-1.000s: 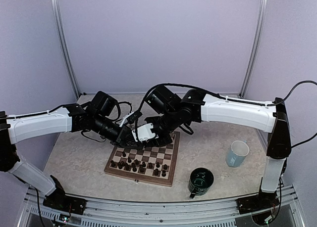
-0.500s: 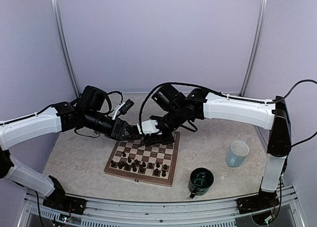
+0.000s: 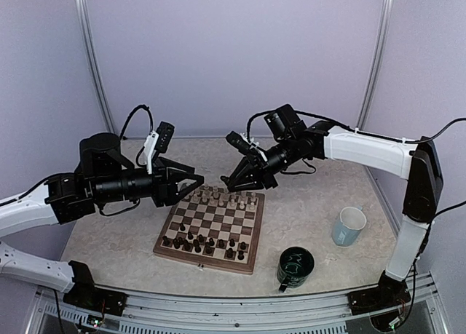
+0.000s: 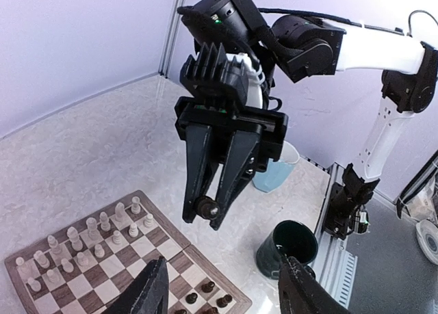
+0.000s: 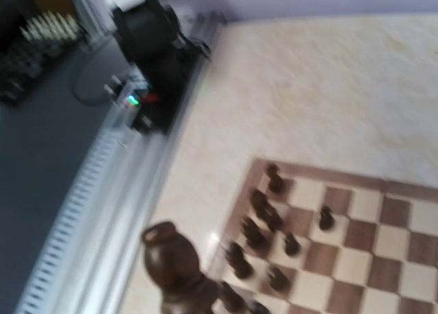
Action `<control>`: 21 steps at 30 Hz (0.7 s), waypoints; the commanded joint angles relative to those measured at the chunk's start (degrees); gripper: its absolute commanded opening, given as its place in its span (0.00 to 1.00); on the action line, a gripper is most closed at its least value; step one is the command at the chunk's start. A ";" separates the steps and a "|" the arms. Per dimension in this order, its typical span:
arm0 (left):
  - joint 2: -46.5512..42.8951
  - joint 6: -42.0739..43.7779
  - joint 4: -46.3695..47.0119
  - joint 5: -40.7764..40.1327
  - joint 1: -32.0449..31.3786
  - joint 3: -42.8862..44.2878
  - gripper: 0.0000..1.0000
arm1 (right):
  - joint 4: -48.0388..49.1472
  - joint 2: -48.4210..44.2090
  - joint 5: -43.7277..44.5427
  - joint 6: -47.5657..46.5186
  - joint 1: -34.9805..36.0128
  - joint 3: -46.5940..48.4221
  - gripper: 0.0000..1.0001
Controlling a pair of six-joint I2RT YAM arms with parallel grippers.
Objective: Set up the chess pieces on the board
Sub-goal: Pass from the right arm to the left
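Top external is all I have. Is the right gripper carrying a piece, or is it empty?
Observer: Carrying one. The left wrist camera shows a dark brown piece pinched in the right gripper.
Operator: And the left gripper?
Observer: Empty. In its own camera the left gripper is wide open, with nothing between its fingers.
Operator: Is the right wrist feed any use?
Observer: Barely. It is blurred, with that piece at the bottom edge and other dark pieces standing on the board beyond it.
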 commanded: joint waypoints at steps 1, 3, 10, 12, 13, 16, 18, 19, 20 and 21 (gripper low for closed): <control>4.40 3.32 3.24 -4.95 -2.03 2.31 0.56 | 3.57 0.65 -9.54 5.74 -0.64 -0.18 0.06; 6.87 3.34 2.93 -5.22 -2.50 3.34 0.56 | 3.69 0.79 -9.79 5.93 -0.56 -0.22 0.06; 11.38 2.93 4.87 -3.57 -2.74 4.85 0.48 | 3.96 0.27 -8.85 5.78 -0.57 -1.21 0.07; 12.00 3.02 5.94 -3.37 -2.74 5.29 0.46 | 3.77 0.17 -8.63 5.68 -0.55 -1.38 0.07; 12.48 3.14 6.14 -3.19 -2.71 5.54 0.45 | 3.78 0.19 -8.50 5.68 -0.56 -1.40 0.08; 13.54 3.33 6.50 -2.55 -2.71 6.42 0.42 | 3.74 0.40 -8.35 5.60 -0.57 -1.41 0.08; 14.19 3.40 6.76 -1.82 -2.75 7.03 0.40 | 3.69 0.64 -8.30 5.50 -0.60 -1.26 0.08; 14.76 3.51 6.62 -1.49 -2.73 7.50 0.38 | 3.61 0.75 -8.29 5.44 -0.55 -1.13 0.08; 15.11 3.57 6.44 -1.45 -2.71 7.86 0.36 | 3.42 0.80 -8.16 5.49 -0.61 -1.00 0.09; 15.57 3.68 6.13 -1.50 -2.75 8.25 0.33 | 3.42 0.95 -8.21 5.50 -0.56 -0.91 0.09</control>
